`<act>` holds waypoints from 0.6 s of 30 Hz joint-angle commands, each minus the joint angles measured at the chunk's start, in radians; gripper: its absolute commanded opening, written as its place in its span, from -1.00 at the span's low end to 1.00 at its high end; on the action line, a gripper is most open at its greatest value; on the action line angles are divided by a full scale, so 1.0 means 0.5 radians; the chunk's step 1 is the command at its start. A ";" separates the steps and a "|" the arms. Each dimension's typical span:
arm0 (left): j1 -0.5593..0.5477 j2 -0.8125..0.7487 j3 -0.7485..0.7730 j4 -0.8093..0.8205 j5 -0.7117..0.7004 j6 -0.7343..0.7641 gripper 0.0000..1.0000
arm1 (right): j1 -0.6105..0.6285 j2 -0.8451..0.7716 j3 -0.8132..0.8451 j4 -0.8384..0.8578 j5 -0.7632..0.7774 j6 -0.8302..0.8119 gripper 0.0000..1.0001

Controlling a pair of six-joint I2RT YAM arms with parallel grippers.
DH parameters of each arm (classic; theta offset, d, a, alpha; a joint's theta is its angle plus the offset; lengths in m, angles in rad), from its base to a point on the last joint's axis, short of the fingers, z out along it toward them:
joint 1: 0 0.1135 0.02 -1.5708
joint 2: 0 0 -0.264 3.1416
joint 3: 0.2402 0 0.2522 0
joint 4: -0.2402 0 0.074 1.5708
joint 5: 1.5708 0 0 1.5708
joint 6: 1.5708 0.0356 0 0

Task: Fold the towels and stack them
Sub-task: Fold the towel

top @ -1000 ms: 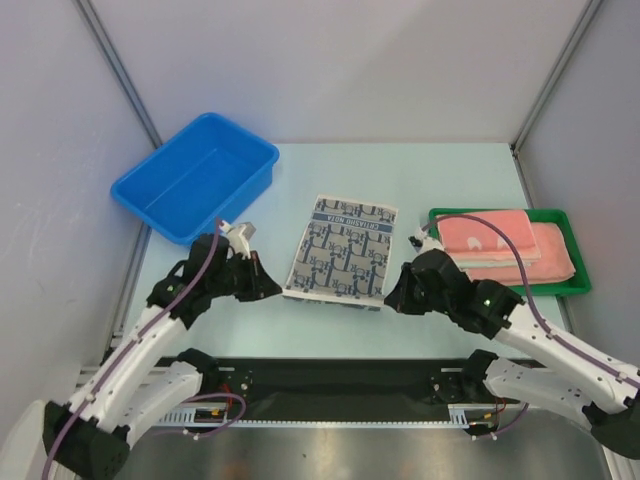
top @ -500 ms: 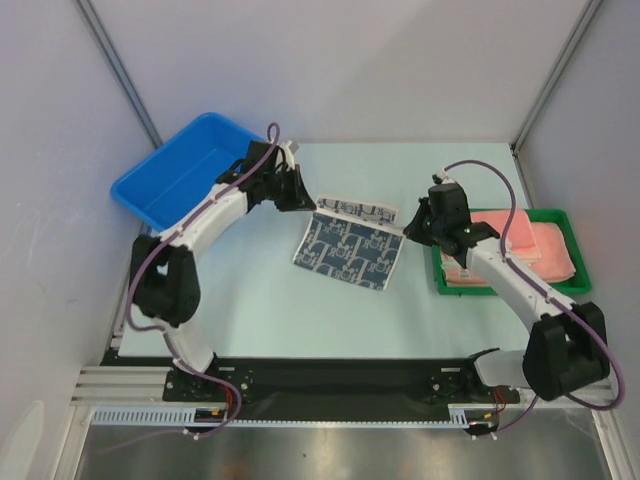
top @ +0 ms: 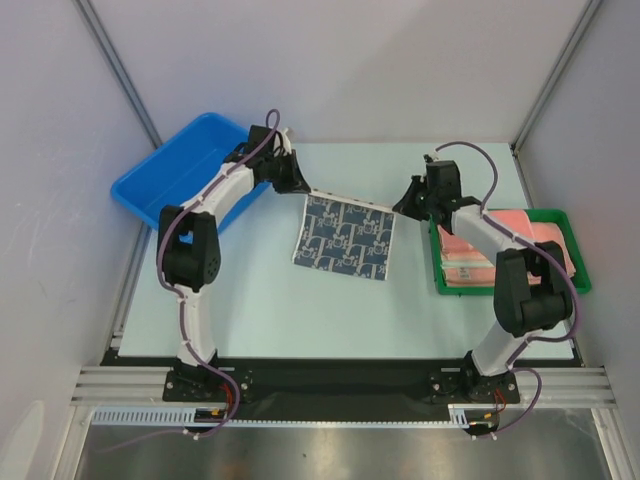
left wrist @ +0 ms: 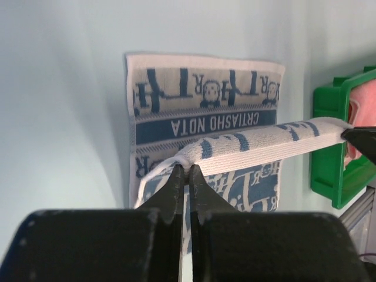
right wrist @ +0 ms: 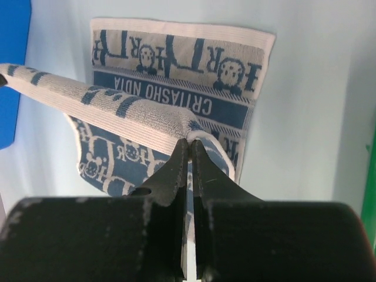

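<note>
At mid-table, between blue bin (top: 150, 190) and green tray (top: 550, 212), found blue-and-white patterned towel (top: 345, 235): lower part flat on the table (top: 260, 300), one edge raised and stretched taut. Recorded left gripper (top: 297, 187) clamped on that edge's left corner, right gripper (top: 403, 208) clamped on its right corner. Noted salmon-pink towels (top: 465, 268) stacked in the tray.

Top view: bright, even, diffuse overhead light. Pale tabletop (top: 300, 300) evenly lit, matte. Faint soft shadow under raised edge of blue-and-white towel (top: 345, 235). Focus sharp across frame.

Wrist views: towel print crisp, weave visible. Left pincer (left wrist: 185, 171) and right pincer (right wrist: 189, 142) dark, underexposed; near bodies soft-edged, out of focus. Tabletop shading grades darker toward frame sides.
</note>
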 commanded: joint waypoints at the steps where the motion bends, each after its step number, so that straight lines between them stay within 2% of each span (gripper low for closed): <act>1: 0.039 0.114 0.206 -0.016 0.013 0.106 -0.99 | -0.039 0.106 0.114 0.078 -0.024 -0.017 -1.00; 11: 0.057 0.424 0.535 -0.084 0.043 0.091 -0.93 | -0.091 0.437 0.366 -0.008 -0.027 0.013 -0.92; 16: 0.060 0.571 0.691 -0.087 0.092 0.079 -0.70 | -0.118 0.557 0.467 -0.069 0.003 0.035 -0.85; 18: 0.063 0.608 0.743 -0.081 0.120 0.088 -0.64 | -0.128 0.603 0.486 -0.076 -0.012 0.041 -0.72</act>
